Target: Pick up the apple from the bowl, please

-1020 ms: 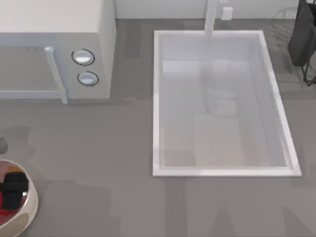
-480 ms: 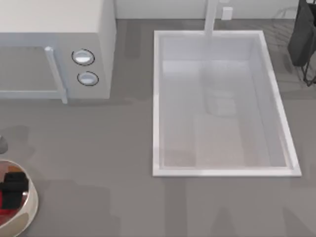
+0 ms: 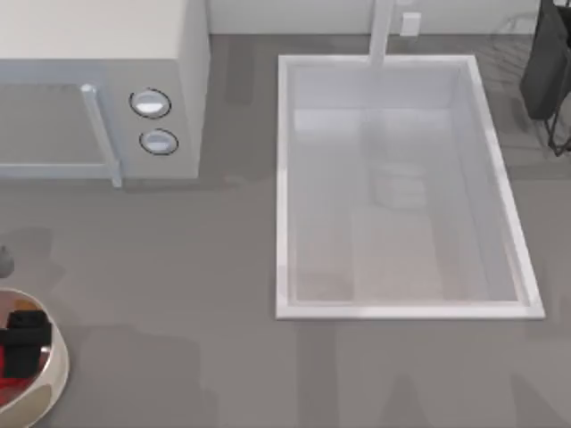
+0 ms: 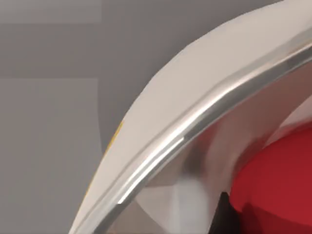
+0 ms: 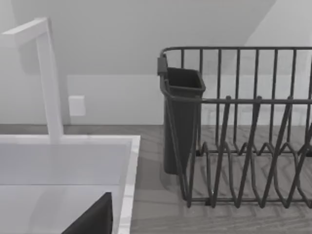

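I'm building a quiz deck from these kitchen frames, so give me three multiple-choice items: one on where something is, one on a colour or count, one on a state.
1. Where does the bowl sit in the top view?
A. near left corner of the counter
B. inside the sink
C. on the microwave

2. How many round knobs does the microwave have?
A. one
B. two
C. four

3. What is the apple's state?
A. lying in the dish rack
B. resting on the counter beside the sink
C. inside the bowl, with the left gripper over it

Answers: 1 A, the bowl's rim curves at the top view's lower left edge. 2 B, two knobs sit one above the other beside the door. 3 C, red shows within the bowl's rim under the dark gripper; the sink and dish rack hold no apple.
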You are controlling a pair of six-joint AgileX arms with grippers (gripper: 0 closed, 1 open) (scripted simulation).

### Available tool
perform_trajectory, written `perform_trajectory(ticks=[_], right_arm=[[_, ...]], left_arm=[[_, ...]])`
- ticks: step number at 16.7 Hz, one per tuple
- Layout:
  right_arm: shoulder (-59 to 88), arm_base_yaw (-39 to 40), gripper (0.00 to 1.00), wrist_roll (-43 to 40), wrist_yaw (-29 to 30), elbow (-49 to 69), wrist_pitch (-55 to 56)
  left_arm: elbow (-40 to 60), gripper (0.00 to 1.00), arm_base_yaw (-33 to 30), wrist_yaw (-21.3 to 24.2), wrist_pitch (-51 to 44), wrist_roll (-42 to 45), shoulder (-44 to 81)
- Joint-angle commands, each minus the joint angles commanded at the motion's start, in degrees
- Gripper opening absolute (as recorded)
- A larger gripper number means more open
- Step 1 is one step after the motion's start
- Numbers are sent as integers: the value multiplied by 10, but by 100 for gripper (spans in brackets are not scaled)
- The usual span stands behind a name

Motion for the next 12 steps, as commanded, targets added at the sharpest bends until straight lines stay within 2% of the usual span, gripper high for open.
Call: perform_trajectory(ticks=[3, 6, 12], right_arm=[[0, 0, 100, 0, 0, 0, 0], [0, 0, 100, 0, 0, 0, 0], [0, 0, 100, 0, 0, 0, 0]], left_arm=[[20, 0, 0, 0, -21, 0, 3], [94, 0, -1, 0, -96, -1, 9], [364, 0, -5, 0, -380, -5, 6]])
